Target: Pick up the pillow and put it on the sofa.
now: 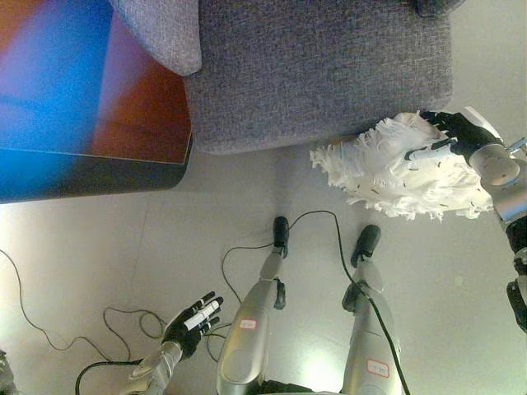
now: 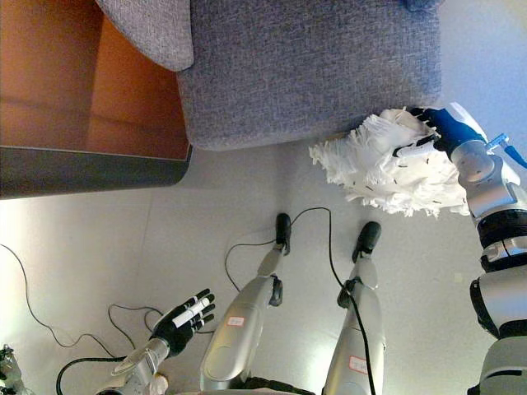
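Observation:
A white shaggy pillow rests just off the front right corner of the grey sofa, on the pale floor. My right hand comes in from the right and is open on the pillow's upper right part, fingers spread over the fluff. The same pillow and right hand show in the right eye view. My left hand hangs low at the lower left, open, fingers spread, holding nothing.
A brown wooden table with a dark edge stands at the left, beside the sofa's rounded grey armrest. Pale floor lies between the table and the sofa front.

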